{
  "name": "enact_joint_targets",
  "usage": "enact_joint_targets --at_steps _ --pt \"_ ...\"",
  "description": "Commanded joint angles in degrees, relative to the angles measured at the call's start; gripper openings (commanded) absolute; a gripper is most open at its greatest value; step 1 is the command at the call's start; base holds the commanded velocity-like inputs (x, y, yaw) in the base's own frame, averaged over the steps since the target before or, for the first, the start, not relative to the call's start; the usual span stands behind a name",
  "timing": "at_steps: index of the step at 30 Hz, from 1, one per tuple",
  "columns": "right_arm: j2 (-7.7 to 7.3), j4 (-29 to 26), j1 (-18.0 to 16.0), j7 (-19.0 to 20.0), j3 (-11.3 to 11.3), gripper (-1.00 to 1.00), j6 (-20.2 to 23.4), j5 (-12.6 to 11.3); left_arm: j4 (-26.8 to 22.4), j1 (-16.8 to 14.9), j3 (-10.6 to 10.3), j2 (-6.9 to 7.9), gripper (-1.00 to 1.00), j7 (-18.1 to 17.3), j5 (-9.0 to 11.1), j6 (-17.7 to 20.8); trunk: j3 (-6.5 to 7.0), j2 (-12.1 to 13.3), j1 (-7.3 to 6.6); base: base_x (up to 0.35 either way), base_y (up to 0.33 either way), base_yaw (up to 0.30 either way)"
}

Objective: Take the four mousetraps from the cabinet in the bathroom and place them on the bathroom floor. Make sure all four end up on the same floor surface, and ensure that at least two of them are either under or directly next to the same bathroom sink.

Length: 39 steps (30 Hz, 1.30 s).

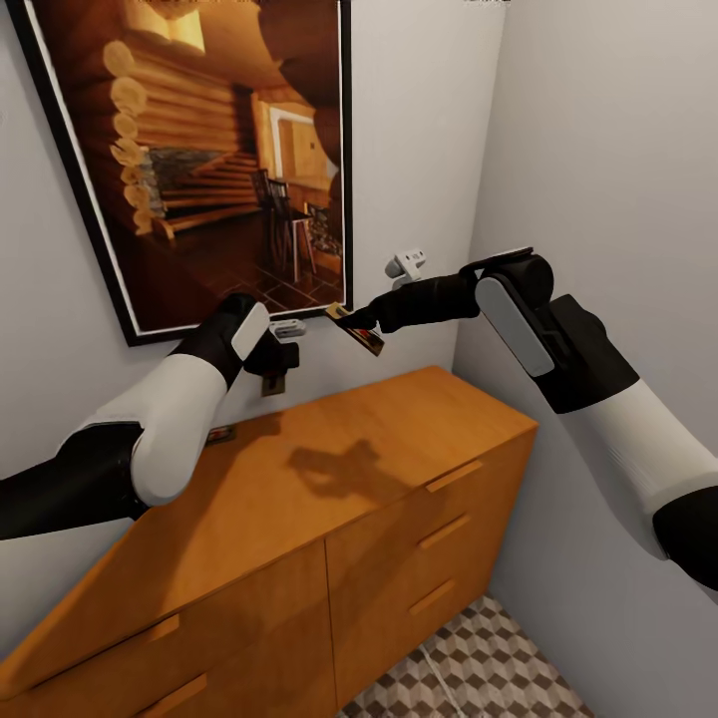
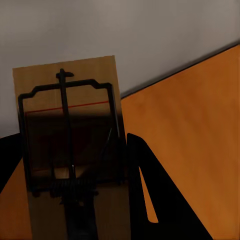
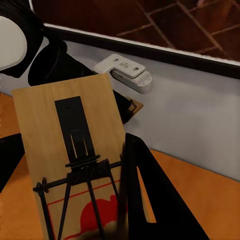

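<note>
In the head view, the white forearm of the left arm is seen nearest, at 8 o'clock. Beyond it, the left tool is held above the cabinet, a mousetrap partly hidden in it. The right tool, near centre, is clamped on a second mousetrap, lifted clear of the cabinet top below a framed picture. A third mousetrap appears to lie on the cabinet top beside the left forearm. The bathroom floor shows at 5 o'clock.

In the left wrist view, a mousetrap is clamped between the fingers.

In the right wrist view, a mousetrap is gripped likewise.

Two mousetraps are judged picked; none is seen on the floor, so all placing remains.
</note>
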Motion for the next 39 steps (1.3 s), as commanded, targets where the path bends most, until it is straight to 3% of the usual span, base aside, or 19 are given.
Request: enact_joint_targets --at_steps 1,10,39 --pt "-0.04 0.0 -0.1 0.4 0.1 -1.0 0.1 0.4 -0.1 0.0 0.3 -0.04 -1.0 0.5 0.4 0.2 -0.06 0.0 -0.01 -0.096 0.0 0.0" --pt "-0.04 0.0 -0.1 0.4 0.1 -1.0 0.1 0.4 0.1 0.0 0.3 -0.04 -1.0 0.5 0.4 0.2 -0.06 0.0 -0.01 -0.174 0.0 0.0" --pt "0.24 0.0 0.2 0.1 0.6 -1.0 0.1 0.5 0.4 0.0 0.3 -0.44 -1.0 0.5 0.3 0.2 -0.06 0.0 -0.01 -0.332 0.0 0.0"
